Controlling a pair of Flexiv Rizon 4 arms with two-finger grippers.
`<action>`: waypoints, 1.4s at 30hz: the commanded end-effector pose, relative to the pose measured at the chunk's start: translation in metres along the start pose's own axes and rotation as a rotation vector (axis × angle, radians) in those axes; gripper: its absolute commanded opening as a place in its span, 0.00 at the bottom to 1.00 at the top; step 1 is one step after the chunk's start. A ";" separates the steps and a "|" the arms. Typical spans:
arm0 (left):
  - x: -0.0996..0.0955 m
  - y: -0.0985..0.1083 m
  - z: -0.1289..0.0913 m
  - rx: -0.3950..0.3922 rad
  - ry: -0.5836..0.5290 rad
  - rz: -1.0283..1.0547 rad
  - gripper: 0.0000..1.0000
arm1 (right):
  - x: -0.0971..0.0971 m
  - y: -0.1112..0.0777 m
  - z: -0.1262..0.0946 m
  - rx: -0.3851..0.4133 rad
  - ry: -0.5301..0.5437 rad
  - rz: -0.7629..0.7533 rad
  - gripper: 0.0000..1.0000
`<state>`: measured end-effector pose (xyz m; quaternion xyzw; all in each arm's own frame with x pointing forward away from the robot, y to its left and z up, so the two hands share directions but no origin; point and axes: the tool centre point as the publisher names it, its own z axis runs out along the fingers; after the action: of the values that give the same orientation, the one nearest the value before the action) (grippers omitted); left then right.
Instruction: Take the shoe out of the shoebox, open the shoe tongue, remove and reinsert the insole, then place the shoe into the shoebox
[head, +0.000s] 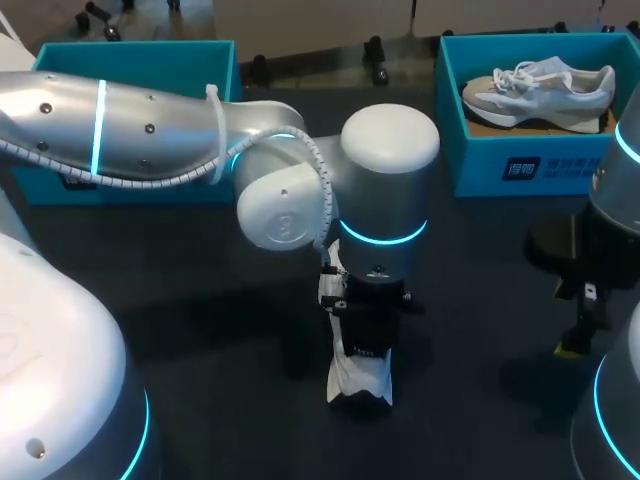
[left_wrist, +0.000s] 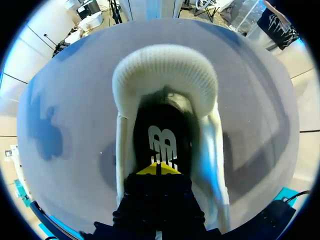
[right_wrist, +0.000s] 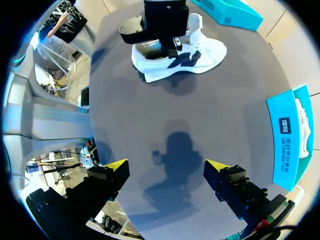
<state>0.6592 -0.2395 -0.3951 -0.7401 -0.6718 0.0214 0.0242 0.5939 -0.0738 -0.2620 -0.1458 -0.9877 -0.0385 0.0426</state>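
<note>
White shoe (right_wrist: 200, 55) sits upright mid-desk (head: 200, 300), long axis running near-to-far, heel toward the robot, toe toward the boxes. Left pincer (left_wrist: 159, 169) is pinched closed down inside its opening. Right pincer (right_wrist: 165, 167) hangs wide open, well apart. Count: two shoes, with the second shoe (head: 540, 90) in the right shoebox (head: 520, 170), and two boxes counting the left shoebox (head: 170, 65).

The head view is dim: the dark table (head: 200, 330) takes little light, and cyan rings glow on the arms. Overhead light leaves a soft sheen on the left arm (head: 100, 120), and its shadow pools at 9 o'clock of the white shoe (head: 360, 385). In the right wrist view the table is brighter, and the right hand (right_wrist: 166, 167) throws a soft-edged shadow ahead of it. In the left wrist view the shoe's inside is dark.
</note>
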 end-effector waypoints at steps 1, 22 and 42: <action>0.012 -0.004 -0.018 -0.033 -0.014 -0.007 0.00 | 0.000 -0.001 0.001 -0.001 -0.001 0.000 1.00; 0.010 0.000 -0.026 -0.170 0.024 -0.128 0.18 | 0.000 -0.001 0.001 -0.001 -0.001 0.000 1.00; 0.029 0.017 -0.020 -0.106 0.004 -0.178 1.00 | 0.000 -0.001 0.001 -0.001 -0.001 0.000 1.00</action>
<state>0.6735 -0.2164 -0.3715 -0.6767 -0.7357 -0.0247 -0.0132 0.5939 -0.0738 -0.2620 -0.1458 -0.9876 -0.0385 0.0426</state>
